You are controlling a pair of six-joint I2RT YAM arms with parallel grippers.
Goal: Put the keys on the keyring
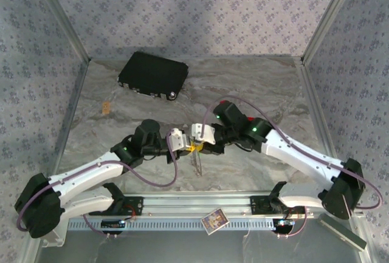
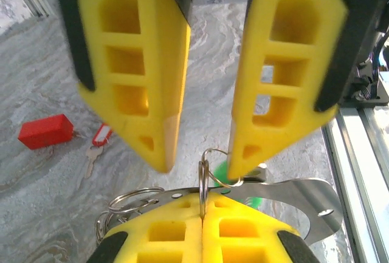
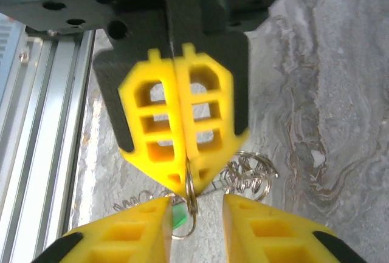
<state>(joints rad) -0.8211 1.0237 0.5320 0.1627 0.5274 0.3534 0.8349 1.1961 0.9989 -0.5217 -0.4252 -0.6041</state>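
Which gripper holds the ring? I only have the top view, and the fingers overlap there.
Observer: The left gripper. In the left wrist view its fingers are shut flat together on the ring.
Operator: Is the right gripper on it too?
Observer: No. The right gripper is open. The right wrist view shows its fingers apart, with the ring hanging in line with the gap.
Operator: Where is the red key?
Observer: The red key is not on the ring. The left wrist view shows it lying on the table beside a red block.
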